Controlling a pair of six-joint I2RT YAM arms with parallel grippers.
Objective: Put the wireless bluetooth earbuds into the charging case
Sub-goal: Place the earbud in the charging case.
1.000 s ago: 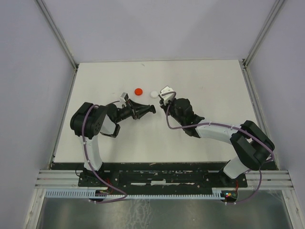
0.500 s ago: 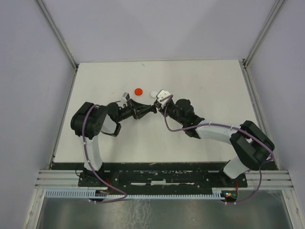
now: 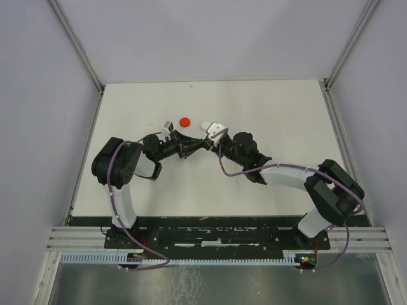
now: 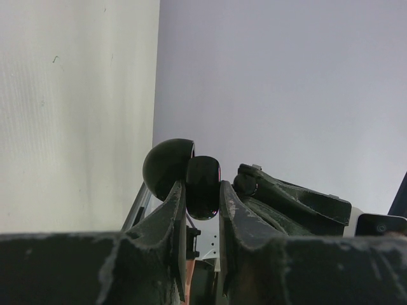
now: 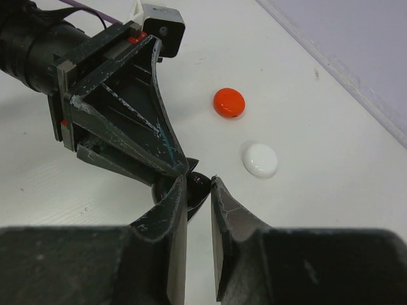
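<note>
The black charging case sits clamped in the left pincer [image 4: 202, 190] above the table [image 3: 273, 114] middle; the right pincer [image 5: 198, 185] stands narrowly apart at it, grip unclear. Probably light, hard, slick: pinch its broad sides squarely.

Quick count from overhead: two black-and-white jointed robot arms, the left arm [image 3: 117, 164] and the right arm [image 3: 286, 175]. There's also exactly one flat round red plastic disc [image 3: 185, 121] and one flat round white plastic disc [image 3: 205, 125], so two discs total. The dark stuff is trickier: the left wrist view shows one glossy black oval plastic piece [image 4: 203, 186] and one matte black dome-shaped piece [image 4: 166, 166] right against it, so I'd say two, though they might be halves of a single thing.
</note>
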